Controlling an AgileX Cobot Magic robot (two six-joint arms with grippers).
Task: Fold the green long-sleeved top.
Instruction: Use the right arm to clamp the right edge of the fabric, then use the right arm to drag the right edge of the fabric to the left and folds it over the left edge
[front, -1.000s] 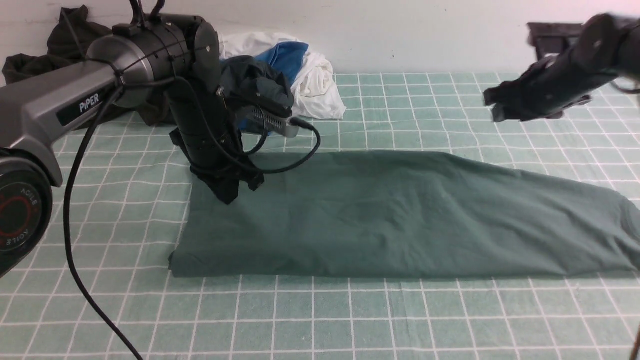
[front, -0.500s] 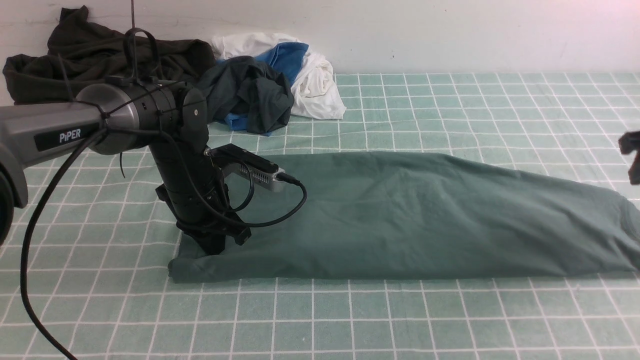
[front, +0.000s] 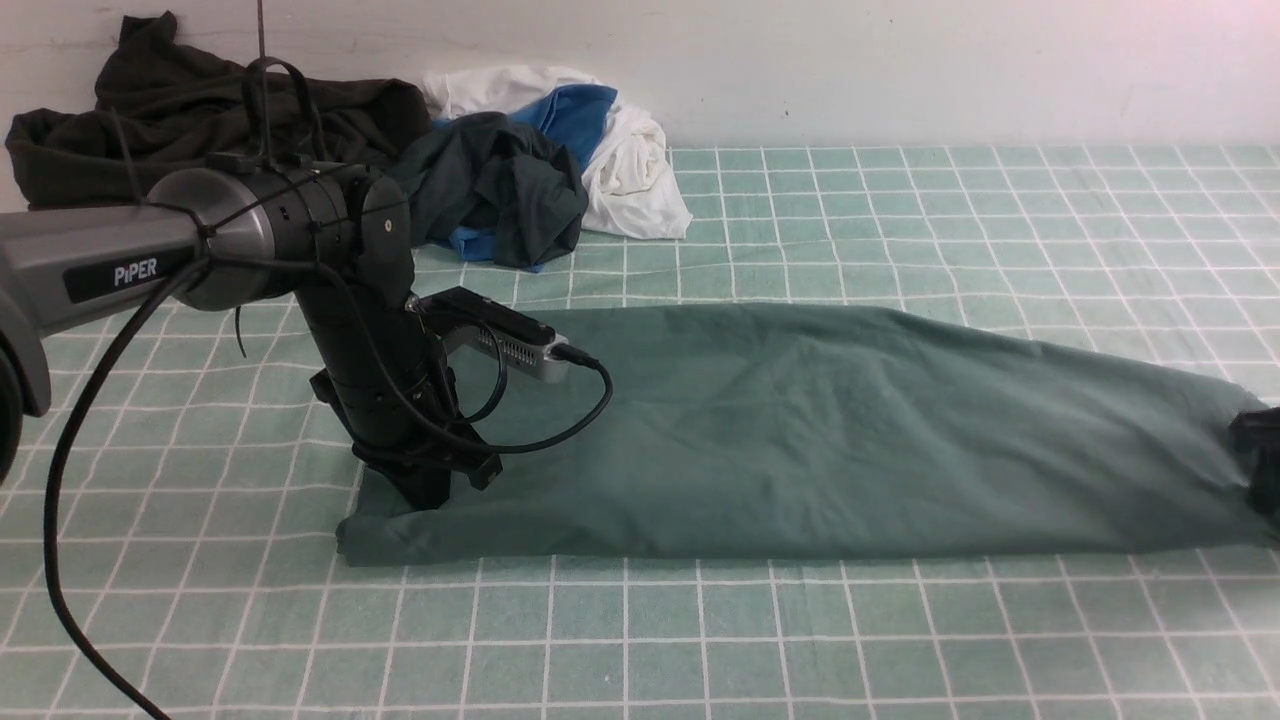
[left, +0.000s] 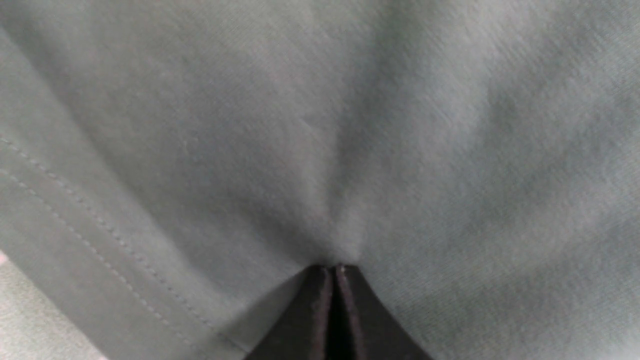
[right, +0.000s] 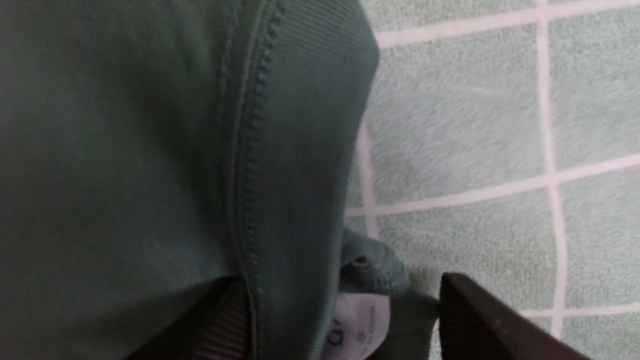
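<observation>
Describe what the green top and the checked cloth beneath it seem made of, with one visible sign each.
Green long-sleeved top: looks like soft matte knit jersey, probably cotton; fine grain, ribbed neck band. Checked cloth: seems a fuzzy napped fabric, perhaps fleece or flannel; brushed-looking surface up close.

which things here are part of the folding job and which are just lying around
For the job: green long-sleeved top; left gripper, pressing on it near the hem; right gripper, open at its collar.
Lying about: blackish-brown garment; dark teal-grey garment; white and blue clothes.
</observation>
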